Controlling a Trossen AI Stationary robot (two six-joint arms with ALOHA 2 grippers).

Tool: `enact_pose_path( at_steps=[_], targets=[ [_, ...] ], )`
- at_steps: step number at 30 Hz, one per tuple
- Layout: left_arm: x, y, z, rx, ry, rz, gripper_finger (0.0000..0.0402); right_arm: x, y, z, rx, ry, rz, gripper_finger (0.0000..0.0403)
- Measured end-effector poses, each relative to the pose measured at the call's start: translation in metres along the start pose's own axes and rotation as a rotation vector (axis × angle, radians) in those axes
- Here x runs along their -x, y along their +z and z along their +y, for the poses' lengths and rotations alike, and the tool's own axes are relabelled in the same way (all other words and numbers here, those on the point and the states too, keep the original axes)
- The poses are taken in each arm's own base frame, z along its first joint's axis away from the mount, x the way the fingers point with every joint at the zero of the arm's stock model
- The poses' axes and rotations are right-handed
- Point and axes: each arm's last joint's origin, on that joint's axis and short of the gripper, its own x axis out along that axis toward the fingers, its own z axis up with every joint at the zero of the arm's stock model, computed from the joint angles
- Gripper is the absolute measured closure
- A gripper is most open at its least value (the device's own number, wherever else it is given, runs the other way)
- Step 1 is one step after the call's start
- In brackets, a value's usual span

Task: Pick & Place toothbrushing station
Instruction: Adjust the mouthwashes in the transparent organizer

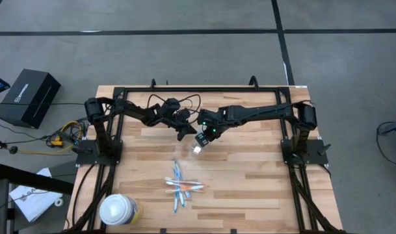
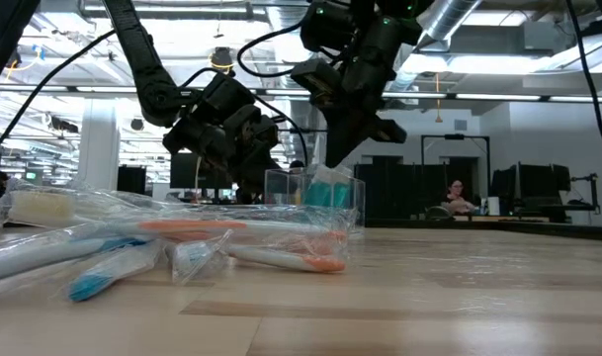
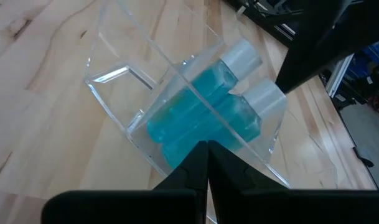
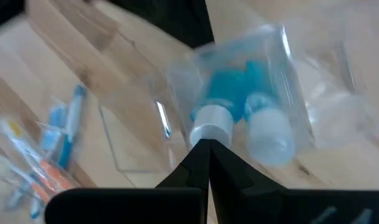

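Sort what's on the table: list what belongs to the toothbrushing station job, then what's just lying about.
Belongs to the job:
- clear cup, standing on the table
- two blue tubes inside that cup
- toothbrushes piled on the table nearer the front edge
- left tool beside the cup and right tool over it

Just lying about:
- round white-topped container at the front left corner

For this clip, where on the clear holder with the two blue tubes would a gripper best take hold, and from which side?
Probably its open top rim, coming from above. The clear holder has thin straight walls and dividers that closed fingers can pinch. The two side compartments are empty; the two blue tubes fill the middle one, white caps up. The wall of an empty compartment looks safest. The right gripper is above it; the left gripper is close beside.
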Motion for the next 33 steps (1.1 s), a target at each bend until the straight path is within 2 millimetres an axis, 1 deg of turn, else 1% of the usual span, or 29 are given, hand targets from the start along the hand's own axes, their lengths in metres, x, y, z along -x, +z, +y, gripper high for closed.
enact_pose_path(
  at_steps=[7, 16, 19, 26, 30, 33],
  targets=[
    [0.0, 0.001, 0.0, -0.005, -0.002, -0.007, 0.0401, 0.001, 0.016, -0.005, -0.019, 0.05, -0.072, 0.0403],
    [0.001, 0.001, 0.001, -0.003, -0.011, -0.008, 0.0401, 0.003, 0.029, -0.015, -0.035, 0.071, -0.093, 0.0403],
    [0.003, 0.002, 0.004, 0.002, -0.004, -0.013, 0.0401, 0.008, 0.034, -0.012, -0.025, 0.084, -0.112, 0.0403],
    [0.005, 0.003, 0.007, 0.005, -0.007, -0.019, 0.0401, 0.028, 0.046, -0.007, 0.011, 0.08, -0.134, 0.0403],
    [0.005, 0.003, 0.007, 0.005, -0.009, -0.018, 0.0401, 0.033, 0.045, -0.011, 0.015, 0.037, -0.092, 0.0403],
    [0.005, 0.003, 0.007, 0.005, -0.009, -0.018, 0.0401, 0.037, 0.039, -0.008, 0.037, 0.011, -0.042, 0.0403]
  ],
)
